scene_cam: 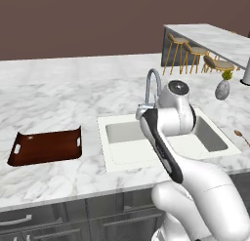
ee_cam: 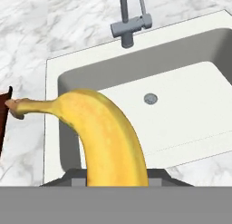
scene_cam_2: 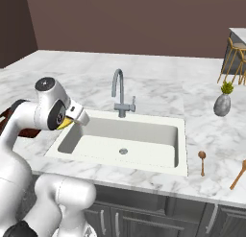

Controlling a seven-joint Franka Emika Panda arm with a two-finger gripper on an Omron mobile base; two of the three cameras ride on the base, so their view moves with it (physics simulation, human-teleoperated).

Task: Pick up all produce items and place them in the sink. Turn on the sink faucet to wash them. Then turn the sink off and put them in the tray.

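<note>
Gripper (scene_cam_2: pixel 72 120) fingers clenched on banana (ee_cam: pixel 106 137) above sink (ee_cam: pixel 190 100) left edge; not dropped in, washing and tray (scene_cam: pixel 46 147) left

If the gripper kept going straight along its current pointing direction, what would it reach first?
Probably the sink floor near the drain: the gripper, holding the banana, looks down into the basin. Depth is unclear.

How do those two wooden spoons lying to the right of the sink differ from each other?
The left wooden spoon is darker brown, while the right wooden spoon is a lighter orange-brown. The left one looks shorter and lies almost straight toward the counter edge; the right one looks longer and lies slanted, running off the picture's edge. Both lie flat on the marble counter, apart from each other.
</note>
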